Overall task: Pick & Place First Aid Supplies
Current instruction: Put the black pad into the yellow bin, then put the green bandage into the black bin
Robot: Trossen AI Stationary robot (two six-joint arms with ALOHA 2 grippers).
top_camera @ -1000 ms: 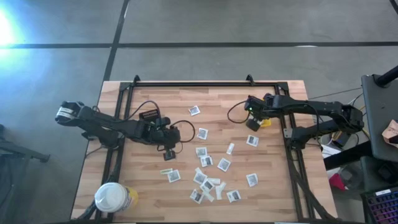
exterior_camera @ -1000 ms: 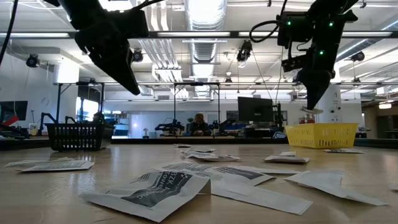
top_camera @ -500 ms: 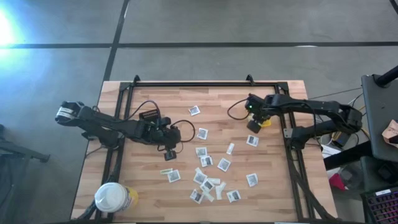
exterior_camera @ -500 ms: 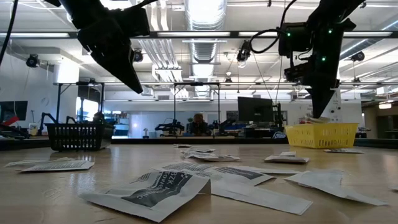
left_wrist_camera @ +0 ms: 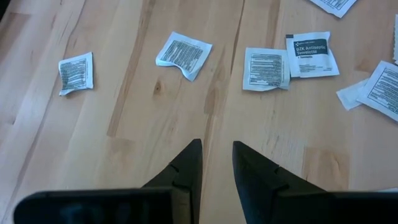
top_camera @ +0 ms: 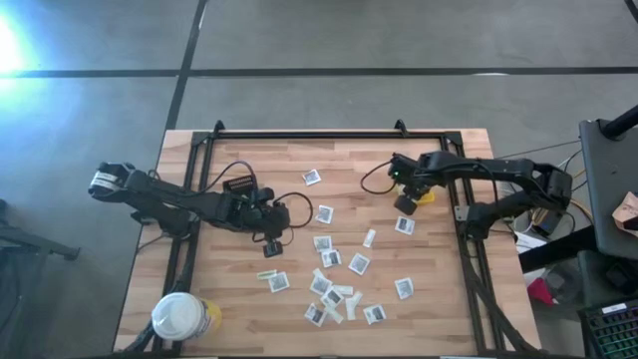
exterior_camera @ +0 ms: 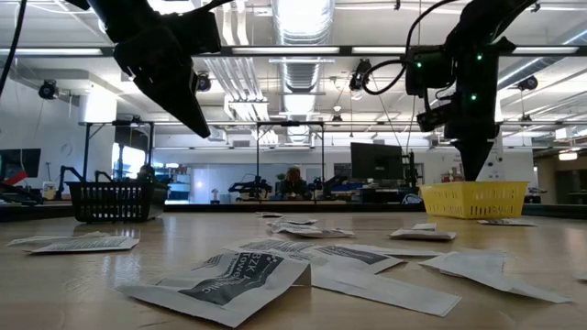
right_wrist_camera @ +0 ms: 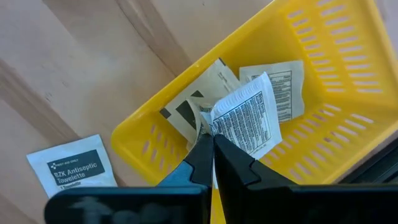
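- Right wrist view: right gripper (right_wrist_camera: 211, 146) pinches a white packet (right_wrist_camera: 245, 124) over the yellow bin (right_wrist_camera: 323, 93) — probably not yet touching the packets inside.
- Left gripper (left_wrist_camera: 216, 163) hovers part-open, empty, above scattered packets (top_camera: 339, 284) mid-table.

My right gripper (right_wrist_camera: 211, 144) hangs over the bin (right_wrist_camera: 336, 106), which stands near the table's (top_camera: 239, 299) right edge with 2 packets (right_wrist_camera: 283, 93) inside. Loose packets (top_camera: 334, 274) lie mid-table; the tub (top_camera: 182, 317) sits front-left.
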